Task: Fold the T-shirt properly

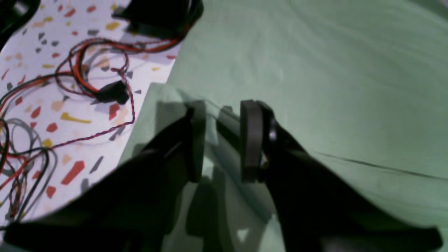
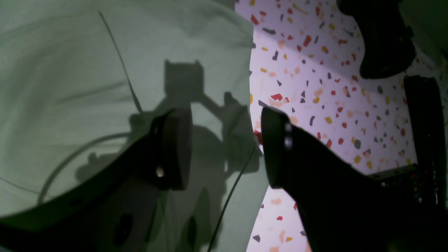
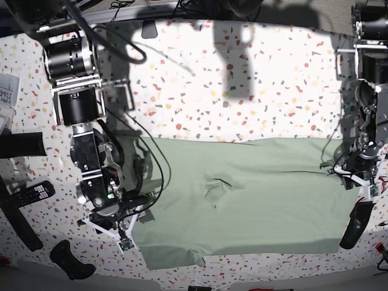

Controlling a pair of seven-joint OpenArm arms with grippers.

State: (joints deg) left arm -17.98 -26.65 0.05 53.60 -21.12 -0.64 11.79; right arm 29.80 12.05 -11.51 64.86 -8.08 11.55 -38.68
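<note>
Covering the speckled terrazzo table (image 3: pixel 254 91), the T-shirt (image 3: pixel 267 194) lies flat.

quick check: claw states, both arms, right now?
Left claw: open, hovering above the T-shirt, not clamped.
Right claw: open, at the shirt's edge, holding nothing.

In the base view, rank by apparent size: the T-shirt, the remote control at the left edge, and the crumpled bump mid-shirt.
1. T-shirt, by far the largest.
2. Remote control.
3. Crumpled bump, smallest, though its outline is soft, so close to the remote.
</note>
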